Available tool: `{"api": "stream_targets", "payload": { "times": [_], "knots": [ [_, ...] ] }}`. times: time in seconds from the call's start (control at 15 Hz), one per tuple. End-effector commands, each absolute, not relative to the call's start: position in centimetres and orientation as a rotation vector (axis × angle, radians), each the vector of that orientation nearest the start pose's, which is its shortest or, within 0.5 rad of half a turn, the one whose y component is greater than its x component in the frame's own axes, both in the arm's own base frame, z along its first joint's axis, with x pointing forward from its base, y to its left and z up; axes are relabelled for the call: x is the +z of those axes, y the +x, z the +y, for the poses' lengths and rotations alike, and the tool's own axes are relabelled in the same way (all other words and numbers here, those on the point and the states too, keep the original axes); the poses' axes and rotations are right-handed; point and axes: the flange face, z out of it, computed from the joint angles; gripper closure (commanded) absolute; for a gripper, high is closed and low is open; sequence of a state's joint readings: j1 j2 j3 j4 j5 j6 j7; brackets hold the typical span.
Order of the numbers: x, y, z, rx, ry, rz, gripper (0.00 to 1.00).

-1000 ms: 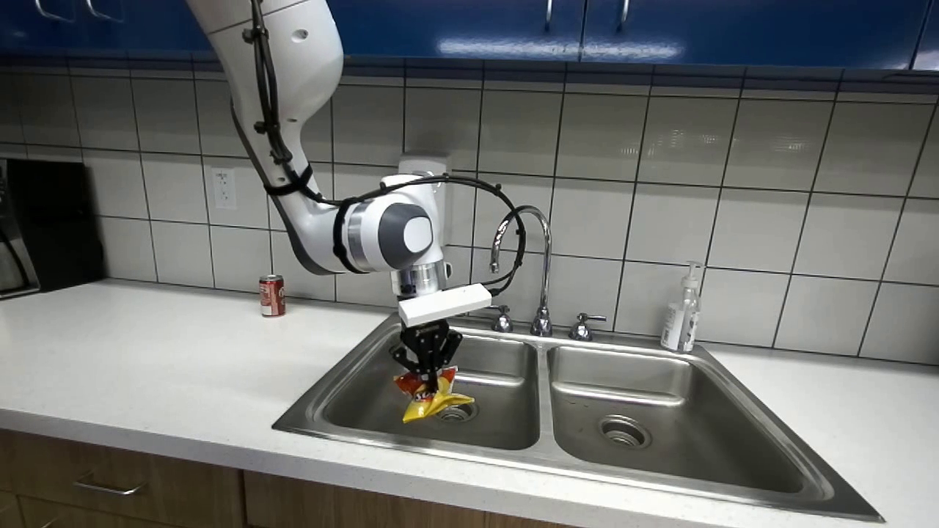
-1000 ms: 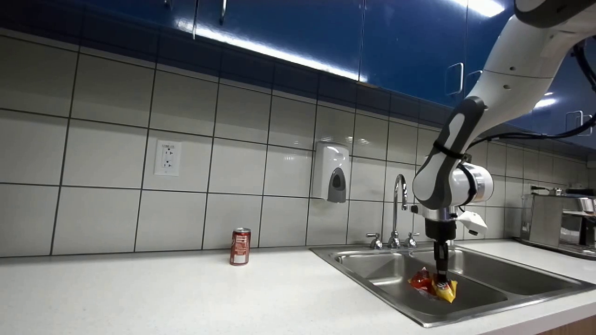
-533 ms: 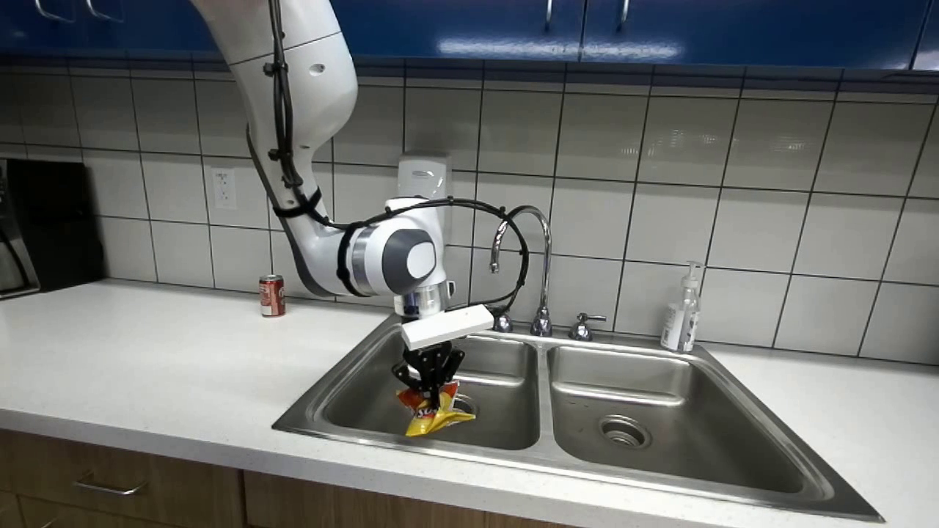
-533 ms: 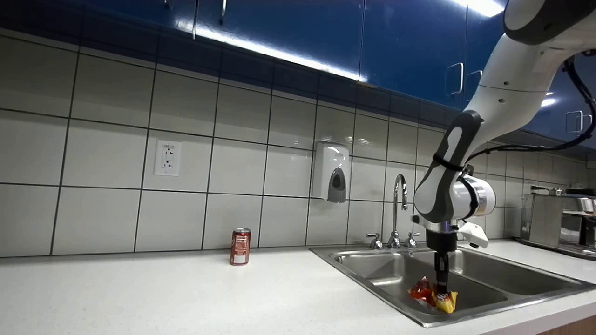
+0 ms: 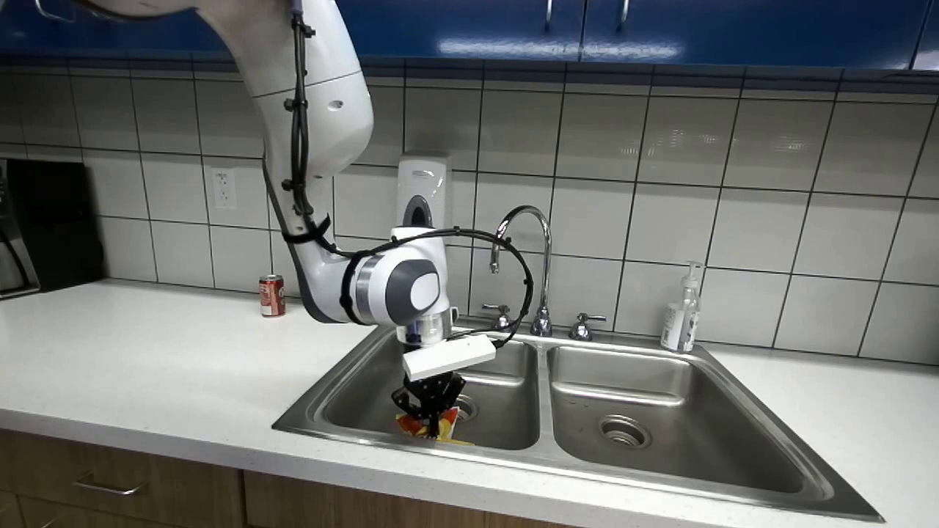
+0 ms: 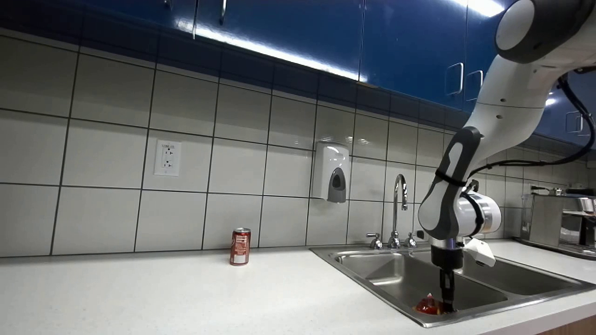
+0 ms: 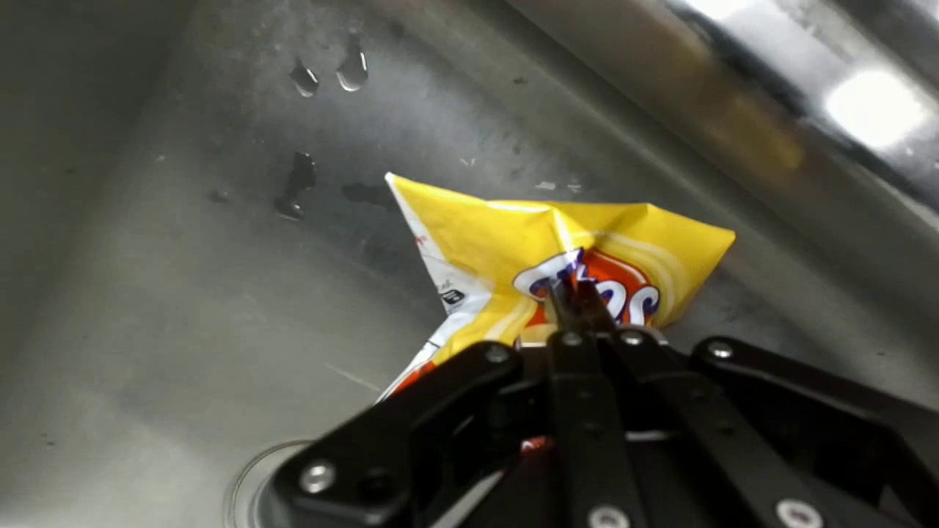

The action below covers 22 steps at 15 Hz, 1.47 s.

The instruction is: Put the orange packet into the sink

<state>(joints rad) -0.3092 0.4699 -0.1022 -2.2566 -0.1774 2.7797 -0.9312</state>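
The orange packet is crinkled, yellow and orange with red and white print. It is pinched in the fingertips of my gripper, which is shut on it. In both exterior views the packet is low inside the left basin of the steel sink, partly hidden by the gripper and the near rim. The gripper points down inside that basin, near its front wall. I cannot tell whether the packet touches the basin floor.
A chrome gooseneck faucet stands behind the basins. The right basin is beyond the divider. A red can stands on the counter beside the sink. A soap bottle is at the back right corner. A wall dispenser hangs behind.
The arm has moved down, lowering the gripper and packet deeper into the left basin. The packet is now more hidden behind the near rim. The gripper has stayed shut on it.
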Motion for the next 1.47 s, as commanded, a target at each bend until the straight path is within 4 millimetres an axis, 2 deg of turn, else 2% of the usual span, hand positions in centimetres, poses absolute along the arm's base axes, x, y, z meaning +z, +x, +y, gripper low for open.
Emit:
{"api": "stream_targets", "payload": {
  "times": [0.0, 0.27, 0.53, 0.6, 0.73, 1.0, 1.27, 1.33, 1.4],
  "knots": [
    [14.1, 49.5, -22.0, 0.018, -3.047, -1.116, 1.00],
    [12.5, 49.0, -22.6, 0.026, -3.039, -1.089, 1.00],
    [12.4, 49.0, -22.9, 0.016, -3.032, -1.062, 1.00],
    [12.4, 49.1, -23.0, 0.016, -3.031, -1.053, 0.74],
    [12.5, 49.2, -23.1, 0.012, -3.032, -1.040, 0.66],
    [12.9, 49.3, -23.1, 0.005, -3.036, -1.028, 0.35],
    [14.4, 49.8, -22.7, -0.003, -3.048, -1.047, 0.05],
    [14.9, 49.9, -22.5, -0.008, -3.051, -1.053, 0.00],
    [15.3, 50.1, -22.3, -0.012, -3.054, -1.058, 0.00]
  ]
}}
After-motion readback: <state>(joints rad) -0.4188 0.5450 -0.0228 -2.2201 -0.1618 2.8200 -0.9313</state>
